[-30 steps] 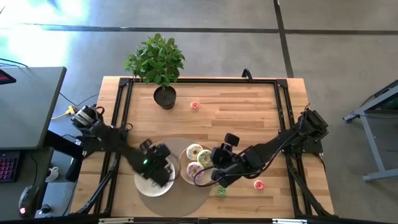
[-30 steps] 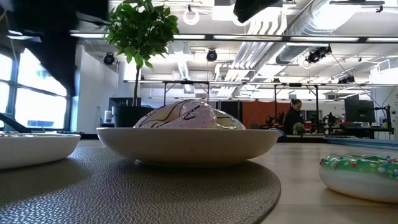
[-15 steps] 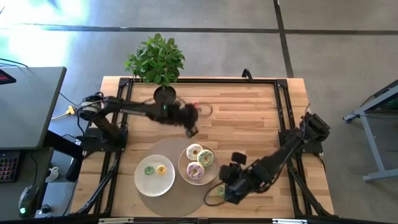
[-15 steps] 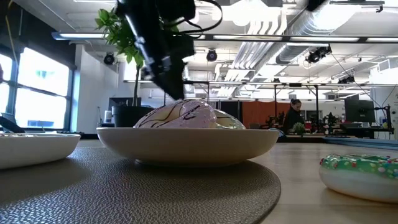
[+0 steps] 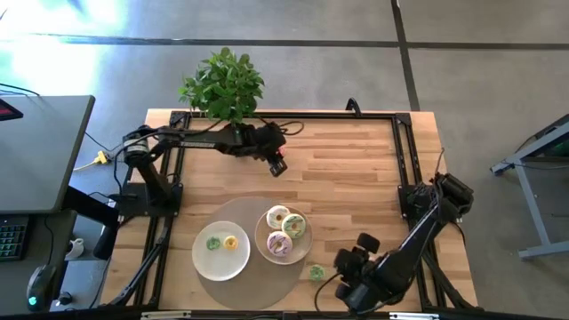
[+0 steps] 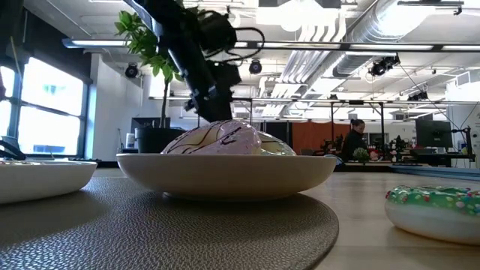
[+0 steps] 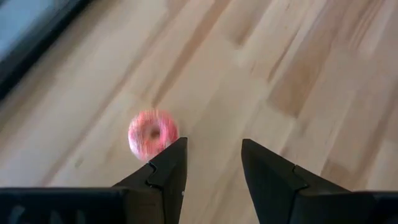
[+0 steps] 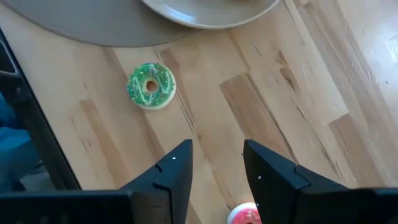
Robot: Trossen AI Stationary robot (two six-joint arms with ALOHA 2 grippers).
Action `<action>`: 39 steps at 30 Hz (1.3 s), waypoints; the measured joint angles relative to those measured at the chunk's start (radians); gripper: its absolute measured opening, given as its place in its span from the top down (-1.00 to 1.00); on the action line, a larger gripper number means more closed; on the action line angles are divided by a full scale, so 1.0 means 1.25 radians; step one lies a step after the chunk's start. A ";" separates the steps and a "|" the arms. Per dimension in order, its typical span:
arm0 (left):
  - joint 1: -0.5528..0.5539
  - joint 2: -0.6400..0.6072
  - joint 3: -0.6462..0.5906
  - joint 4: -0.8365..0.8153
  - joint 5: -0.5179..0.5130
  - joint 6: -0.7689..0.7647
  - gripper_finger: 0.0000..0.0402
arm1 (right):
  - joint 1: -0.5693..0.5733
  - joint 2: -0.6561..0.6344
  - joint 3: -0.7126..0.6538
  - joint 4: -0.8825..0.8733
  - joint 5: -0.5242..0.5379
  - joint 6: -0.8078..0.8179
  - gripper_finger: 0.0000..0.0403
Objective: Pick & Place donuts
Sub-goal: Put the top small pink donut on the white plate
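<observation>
My left gripper (image 5: pixel 278 165) is open, low over the far part of the table beside the plant pot. A small pink donut (image 7: pixel 152 134) lies on the wood just ahead of one fingertip of my left gripper (image 7: pixel 211 158), outside the gap. My right gripper (image 5: pixel 348 268) is open and empty, raised near the table's near edge. From my right gripper (image 8: pixel 214 155) a green donut (image 8: pixel 151 86) lies ahead on the wood, also in the high view (image 5: pixel 316 272). Another pink donut (image 8: pixel 244 214) lies under the fingers. The right plate (image 5: pixel 263 247) holds three larger donuts. The left plate (image 5: pixel 203 260) holds two tiny ones.
Both plates stand on a round grey mat (image 5: pixel 258 283) at the near middle. A potted plant (image 5: pixel 227 89) stands at the far edge, close to my left arm. Black frame rails run along the table's edges. Bare wood lies between the mat and the far right corner.
My left gripper has gone from over the left plate toward the table's far edge, ending at the pink donut by the plant pot; the two tiny donuts on that plate now show. My right gripper has drawn back from the right plate toward the near edge.
</observation>
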 joint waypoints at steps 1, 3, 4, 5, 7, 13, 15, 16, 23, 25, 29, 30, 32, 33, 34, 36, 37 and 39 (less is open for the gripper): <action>0.000 0.013 0.000 0.005 -0.001 0.002 0.26 | 0.006 0.000 0.000 0.001 0.005 0.008 0.31; 0.000 0.044 0.003 0.039 -0.004 0.017 0.26 | 0.018 0.000 0.000 0.001 0.009 0.014 0.31; 0.000 0.055 0.002 0.031 -0.003 0.019 0.26 | 0.023 0.000 0.000 0.002 0.009 0.014 0.31; 0.000 0.070 0.001 0.031 -0.005 0.019 0.26 | 0.028 0.002 0.000 0.005 0.009 0.019 0.31; 0.001 0.104 0.002 0.052 -0.017 0.019 0.26 | 0.036 0.005 0.000 0.006 0.014 0.036 0.31; 0.020 0.142 0.000 0.040 -0.035 0.007 0.26 | 0.043 0.009 0.000 0.008 0.040 0.053 0.31; 0.020 0.142 0.001 0.052 -0.059 0.006 0.26 | 0.044 0.009 0.000 0.009 0.048 0.053 0.31; 0.021 0.142 0.001 0.059 -0.086 0.006 0.26 | 0.044 0.009 0.000 0.009 0.048 0.053 0.31; 0.041 0.142 0.002 0.098 -0.077 0.012 0.26 | 0.045 0.010 0.000 0.017 0.050 0.053 0.31; 0.045 0.142 0.001 0.096 -0.061 0.010 0.26 | 0.045 0.010 0.000 0.020 0.050 0.053 0.31; 0.045 0.177 0.004 0.129 -0.071 0.009 0.26 | 0.045 0.010 0.000 0.025 0.051 0.051 0.31; 0.045 0.188 0.001 0.125 -0.067 0.005 0.26 | 0.045 0.010 0.000 0.026 0.051 0.049 0.31; 0.045 0.201 0.001 0.138 -0.060 -0.004 0.26 | 0.045 0.010 0.000 0.026 0.051 0.049 0.31; 0.045 0.208 0.005 0.149 -0.056 -0.006 0.26 | 0.045 0.010 0.000 0.027 0.051 0.048 0.31; 0.045 0.213 0.005 0.149 -0.058 -0.006 0.26 | 0.045 0.010 0.000 0.027 0.051 0.048 0.31; 0.044 0.221 0.003 0.145 -0.071 -0.007 0.26 | 0.045 0.010 0.000 0.029 0.051 0.047 0.31; 0.044 0.227 0.005 0.147 -0.077 -0.007 0.28 | 0.045 0.010 0.000 0.029 0.051 0.047 0.31; 0.043 0.231 0.005 0.147 -0.083 -0.008 0.36 | 0.045 0.010 0.000 0.029 0.051 0.046 0.31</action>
